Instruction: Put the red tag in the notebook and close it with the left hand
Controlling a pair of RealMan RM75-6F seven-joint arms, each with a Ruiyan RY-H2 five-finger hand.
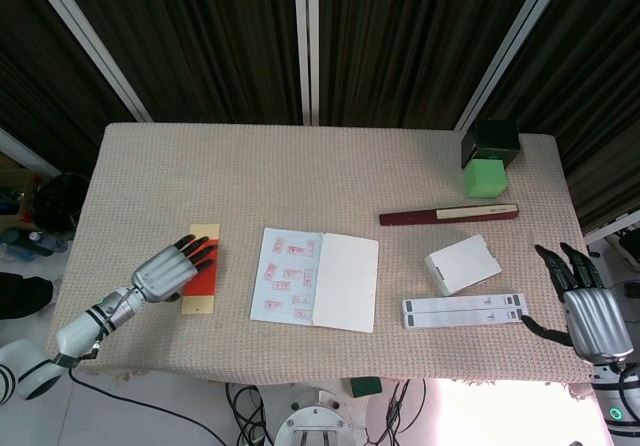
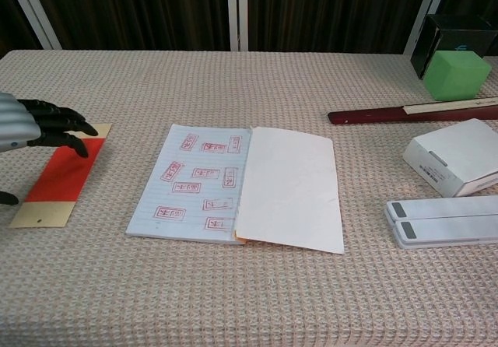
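Note:
The red tag [image 1: 202,271] [image 2: 58,177], red with tan ends, lies flat on the table left of the open notebook [image 1: 315,278] [image 2: 237,187]. The notebook's left page carries red stamps; its right page is blank. My left hand [image 1: 170,269] [image 2: 35,129] hovers over the tag's far part with fingers spread, black fingertips [image 2: 78,133] above the red band, holding nothing. My right hand [image 1: 585,301] stays open at the table's right edge, away from the notebook.
A white box [image 1: 462,264], a flat white case [image 1: 466,311] and a dark red ruler-like bar [image 1: 448,214] lie right of the notebook. A green cube [image 1: 486,177] and black box [image 1: 491,140] stand at the back right. Cloth covers the table [image 1: 300,176].

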